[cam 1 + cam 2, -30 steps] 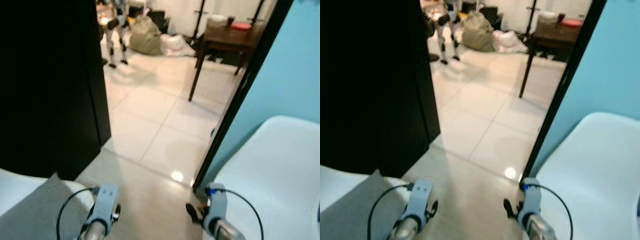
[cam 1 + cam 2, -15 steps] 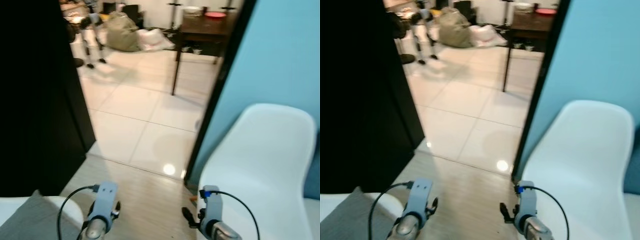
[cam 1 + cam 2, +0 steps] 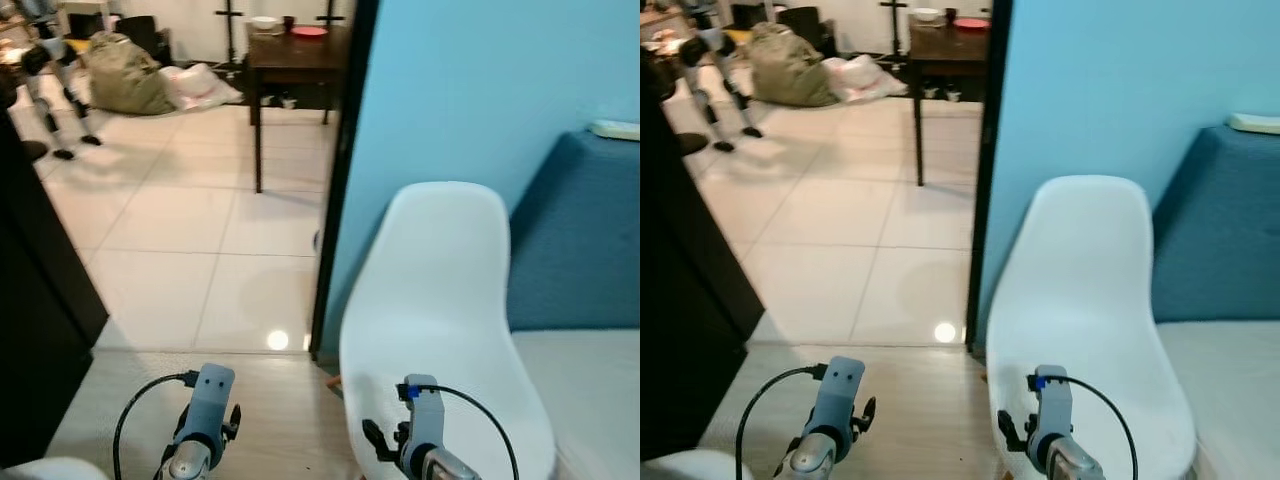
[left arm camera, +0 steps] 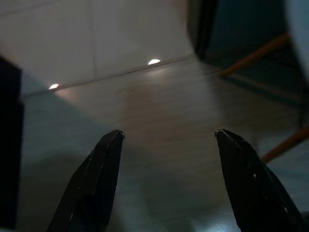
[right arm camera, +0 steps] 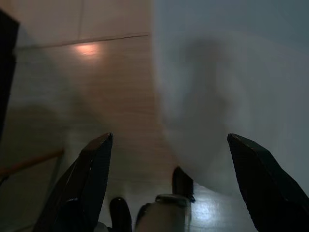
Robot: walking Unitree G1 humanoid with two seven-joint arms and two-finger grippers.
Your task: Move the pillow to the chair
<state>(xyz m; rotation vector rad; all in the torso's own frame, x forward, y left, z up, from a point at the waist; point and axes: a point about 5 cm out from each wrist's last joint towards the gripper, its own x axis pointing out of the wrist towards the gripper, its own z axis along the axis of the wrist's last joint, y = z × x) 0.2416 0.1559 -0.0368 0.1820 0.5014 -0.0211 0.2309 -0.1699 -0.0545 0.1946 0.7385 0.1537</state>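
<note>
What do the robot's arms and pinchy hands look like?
Both arms are silvery grey, each with a pale blue-grey block at the wrist and a thin black cable looping off it. The left gripper and right gripper each have two long, black, pointed fingers. The right wrist also has a small blue spot.

Both arms reach forward low at the near edge of the head views, side by side and well apart, each ending in a silver wrist with a black cable looping off it. The left gripper (image 4: 166, 145) has its two black fingers spread wide with nothing between them. The right gripper (image 5: 169, 147) is likewise spread wide and holds nothing, its wrist (image 3: 420, 440) sitting to the right of the left wrist (image 3: 203, 425) at about the same height.
</note>
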